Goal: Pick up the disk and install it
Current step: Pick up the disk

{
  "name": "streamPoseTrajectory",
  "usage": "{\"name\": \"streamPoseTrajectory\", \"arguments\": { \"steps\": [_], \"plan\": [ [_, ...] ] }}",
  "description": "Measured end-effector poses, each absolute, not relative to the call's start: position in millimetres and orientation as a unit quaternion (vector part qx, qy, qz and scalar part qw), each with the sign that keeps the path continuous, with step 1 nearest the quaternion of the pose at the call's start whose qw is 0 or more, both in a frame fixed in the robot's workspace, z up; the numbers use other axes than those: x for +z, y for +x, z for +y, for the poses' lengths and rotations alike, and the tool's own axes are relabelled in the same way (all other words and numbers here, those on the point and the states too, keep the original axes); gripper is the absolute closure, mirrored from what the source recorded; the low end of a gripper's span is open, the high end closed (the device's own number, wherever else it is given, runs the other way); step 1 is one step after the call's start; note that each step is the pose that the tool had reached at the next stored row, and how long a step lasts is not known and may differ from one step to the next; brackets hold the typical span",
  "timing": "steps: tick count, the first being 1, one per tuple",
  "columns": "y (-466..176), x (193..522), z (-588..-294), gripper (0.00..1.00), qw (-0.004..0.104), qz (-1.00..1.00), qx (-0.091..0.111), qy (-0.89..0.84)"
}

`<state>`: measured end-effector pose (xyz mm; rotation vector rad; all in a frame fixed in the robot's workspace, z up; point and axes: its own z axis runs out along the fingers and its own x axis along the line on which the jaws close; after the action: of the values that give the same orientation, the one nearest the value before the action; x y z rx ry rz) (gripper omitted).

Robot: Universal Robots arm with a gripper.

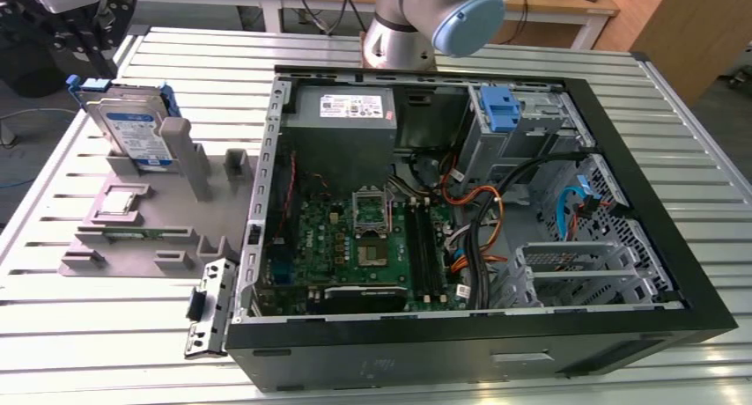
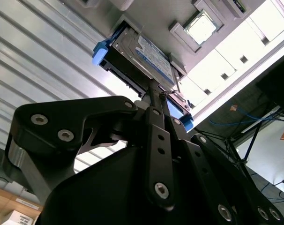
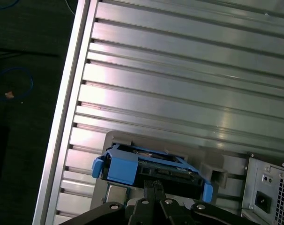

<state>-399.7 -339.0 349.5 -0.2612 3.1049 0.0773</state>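
1 flat rectangular silver disk (image 1: 132, 128) (image 2: 146, 54) (image 3: 168, 174), white-and-blue labelled and framed in a blue plastic carrier, stands on edge in a grey plastic fixture (image 1: 129, 238) on the ribbed aluminium tabletop (image 1: 118, 335), at the exterior view's left. The black end effector (image 1: 94, 69) (image 2: 153, 85) (image 3: 154, 183) hangs just over its upper edge with fingers drawn narrow; whether they touch it I cannot tell. 1 grey fixture post (image 1: 176, 145) stands just beside the disk. Towards the exterior view's right lies an open black computer case (image 1: 470, 339) holding a grey power-supply box (image 1: 341, 110), a green motherboard (image 1: 341, 246) and a bare blue bracket (image 1: 499, 106).
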Motion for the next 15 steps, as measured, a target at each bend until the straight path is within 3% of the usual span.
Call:
{"name": "streamPoseTrajectory", "arguments": {
  "steps": [15],
  "plan": [
    [-399.7,349.5,-339.0,0.9,0.012,0.993,0.026,-0.119]
  ]
}}
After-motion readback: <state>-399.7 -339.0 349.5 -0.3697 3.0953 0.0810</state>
